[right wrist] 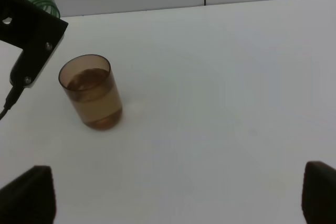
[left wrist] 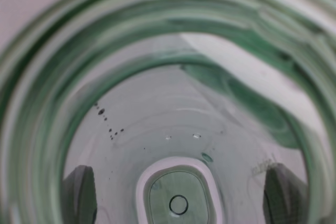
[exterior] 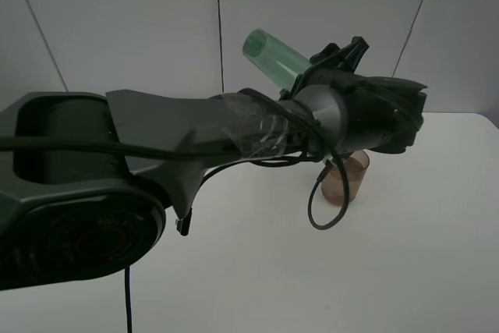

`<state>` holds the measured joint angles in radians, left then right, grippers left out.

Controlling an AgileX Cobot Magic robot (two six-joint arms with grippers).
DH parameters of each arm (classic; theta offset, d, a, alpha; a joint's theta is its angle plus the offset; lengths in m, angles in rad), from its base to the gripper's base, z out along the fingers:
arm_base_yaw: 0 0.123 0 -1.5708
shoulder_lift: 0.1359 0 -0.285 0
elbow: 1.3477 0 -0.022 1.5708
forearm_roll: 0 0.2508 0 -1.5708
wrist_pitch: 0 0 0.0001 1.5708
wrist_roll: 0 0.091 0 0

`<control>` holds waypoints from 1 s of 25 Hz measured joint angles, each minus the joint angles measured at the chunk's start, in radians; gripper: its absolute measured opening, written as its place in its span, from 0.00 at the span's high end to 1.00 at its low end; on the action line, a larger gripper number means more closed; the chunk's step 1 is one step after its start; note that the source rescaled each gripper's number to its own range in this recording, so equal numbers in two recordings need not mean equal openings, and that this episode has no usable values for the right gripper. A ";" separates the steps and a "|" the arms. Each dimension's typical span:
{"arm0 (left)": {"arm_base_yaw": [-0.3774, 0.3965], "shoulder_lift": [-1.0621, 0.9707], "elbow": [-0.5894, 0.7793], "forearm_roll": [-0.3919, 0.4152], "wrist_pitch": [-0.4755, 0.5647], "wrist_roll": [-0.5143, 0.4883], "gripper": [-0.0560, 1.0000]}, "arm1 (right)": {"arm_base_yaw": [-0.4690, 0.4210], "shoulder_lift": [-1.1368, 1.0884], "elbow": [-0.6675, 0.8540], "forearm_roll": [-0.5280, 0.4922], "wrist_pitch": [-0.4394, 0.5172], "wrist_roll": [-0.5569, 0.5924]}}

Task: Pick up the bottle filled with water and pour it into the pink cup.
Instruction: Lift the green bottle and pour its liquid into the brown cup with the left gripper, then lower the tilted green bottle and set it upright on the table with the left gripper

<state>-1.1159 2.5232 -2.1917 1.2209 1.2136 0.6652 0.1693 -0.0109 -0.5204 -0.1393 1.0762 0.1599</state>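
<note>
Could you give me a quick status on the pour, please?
Left gripper shut on green bottle, tilted base-up beside pink cup. Right gripper open, empty. Cup holds liquid. No obstruction seen.

Bright, even, diffuse; washes the white table (right wrist: 220, 77) pale; leaves only a faint soft shadow by the pink cup (right wrist: 92, 93); blurs the bottle (left wrist: 157, 51) heavily in the left wrist view; renders the near left arm (exterior: 78, 193) dark and soft.

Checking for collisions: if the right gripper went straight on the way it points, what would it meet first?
Probably the bare table; the right gripper seems aimed beside the pink cup.
</note>
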 joint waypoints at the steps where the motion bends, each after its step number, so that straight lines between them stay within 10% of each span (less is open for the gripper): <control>1: 0.000 0.000 0.000 -0.008 0.000 -0.008 0.94 | 0.000 0.000 0.000 0.000 0.000 0.000; 25: 0.135 -0.217 0.000 -0.481 0.002 -0.910 0.94 | 0.000 0.000 0.000 0.000 0.000 0.000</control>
<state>-0.9809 2.3066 -2.1917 0.7396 1.2154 -0.2443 0.1693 -0.0109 -0.5204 -0.1393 1.0762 0.1599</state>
